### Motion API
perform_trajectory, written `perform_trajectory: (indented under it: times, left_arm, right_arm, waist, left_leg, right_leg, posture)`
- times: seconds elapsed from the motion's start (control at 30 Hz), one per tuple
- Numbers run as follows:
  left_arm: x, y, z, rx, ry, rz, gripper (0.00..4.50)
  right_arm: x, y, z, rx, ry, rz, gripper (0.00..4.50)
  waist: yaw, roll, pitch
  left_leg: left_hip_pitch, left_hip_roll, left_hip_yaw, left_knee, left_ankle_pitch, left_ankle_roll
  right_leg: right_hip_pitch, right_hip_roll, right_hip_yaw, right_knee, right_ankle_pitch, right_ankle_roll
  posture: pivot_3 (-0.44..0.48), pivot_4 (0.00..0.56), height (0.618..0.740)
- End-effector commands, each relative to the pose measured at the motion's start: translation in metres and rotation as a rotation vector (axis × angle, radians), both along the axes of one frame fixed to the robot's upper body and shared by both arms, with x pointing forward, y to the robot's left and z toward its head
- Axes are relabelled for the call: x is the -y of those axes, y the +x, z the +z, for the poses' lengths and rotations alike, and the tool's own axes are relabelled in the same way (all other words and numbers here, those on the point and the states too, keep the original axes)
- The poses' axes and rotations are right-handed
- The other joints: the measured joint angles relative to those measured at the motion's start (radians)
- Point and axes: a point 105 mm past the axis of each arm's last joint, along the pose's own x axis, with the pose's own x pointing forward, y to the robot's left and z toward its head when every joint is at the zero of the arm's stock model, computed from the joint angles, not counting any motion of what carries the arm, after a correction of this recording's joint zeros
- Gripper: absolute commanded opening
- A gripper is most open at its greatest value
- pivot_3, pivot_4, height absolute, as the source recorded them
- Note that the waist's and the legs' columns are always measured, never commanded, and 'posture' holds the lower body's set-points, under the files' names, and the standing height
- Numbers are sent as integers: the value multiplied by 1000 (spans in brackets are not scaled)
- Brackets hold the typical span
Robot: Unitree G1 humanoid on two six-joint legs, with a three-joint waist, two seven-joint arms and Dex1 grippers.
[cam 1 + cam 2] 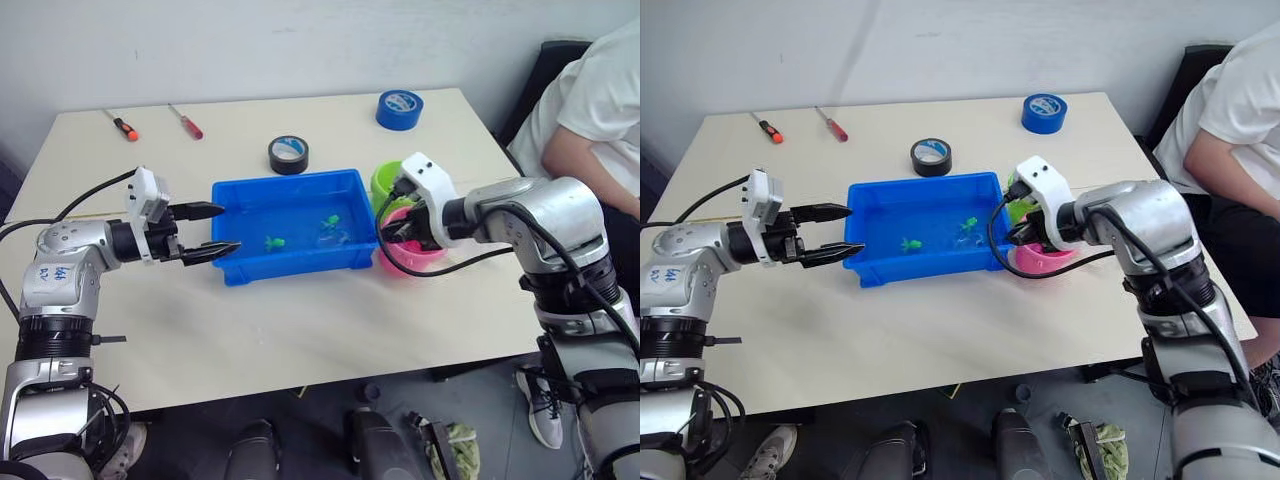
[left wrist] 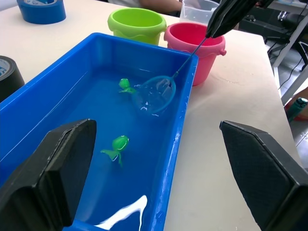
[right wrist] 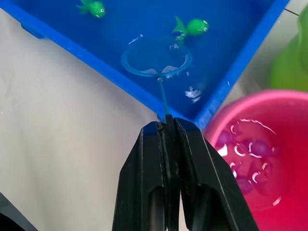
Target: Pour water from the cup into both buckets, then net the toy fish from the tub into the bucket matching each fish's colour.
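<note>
A: The tub [image 2: 57, 91] is looking like glossy blue plastic, its wet floor catching highlights just ahead of the left jaws.

B: Both buckets, lime green [image 2: 137, 24] and pink [image 2: 195, 45], are shining like smooth plastic too. The bench [image 1: 330, 330] is showing a matt, pale laminate, and the gripper fingers [image 2: 53, 178] are appearing as dull black plastic.

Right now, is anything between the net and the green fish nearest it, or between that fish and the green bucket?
Nothing visible blocks the net; its hoop sits in the water right beside the nearer green fish. Toward the green bucket, just beyond the tub's far end, the fish only has to clear the tub's wall. The right gripper is shut on the net's handle.
</note>
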Motion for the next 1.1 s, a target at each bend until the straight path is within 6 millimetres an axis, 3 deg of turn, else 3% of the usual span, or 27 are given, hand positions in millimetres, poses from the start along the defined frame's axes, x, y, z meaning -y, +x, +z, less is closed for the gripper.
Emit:
perform_trajectory:
  times: [0.03, 0.43, 0.87, 1.1]
  left_arm:
    - [0, -3, 17, 57, 7, -8, 4474]
    - [-5, -6, 24, 71, 4, 14, 4474]
    - [-4, -5, 27, 78, -6, 24, 4474]
    - [-4, -5, 27, 79, -11, 25, 4474]
  right_arm:
    - [-1, 5, 13, 34, 15, -19, 0]
    - [-3, 38, -1, 120, 56, -155, 0]
    - [7, 48, -1, 168, 19, -258, 0]
    - [1, 57, 2, 252, 92, -303, 0]
  waist:
    - [0, 0, 0]
    - [-3, 0, 0]
    - [-3, 0, 0]
    - [-3, 0, 0]
  left_leg:
    - [-1, 0, 0, 1, 0, 0]
    - [-1, 0, 0, 2, -1, 1]
    - [-1, 0, 0, 2, -1, 1]
    - [-1, 0, 0, 2, -1, 1]
  right_leg:
    - [0, 0, 0, 0, 0, 0]
    - [0, 0, 0, 0, 0, 0]
    - [1, 0, 0, 0, 0, 0]
    - [1, 0, 0, 0, 0, 0]
  posture:
    - [0, 150, 731]
    - [0, 150, 731]
    - [0, 150, 731]
    - [0, 150, 731]
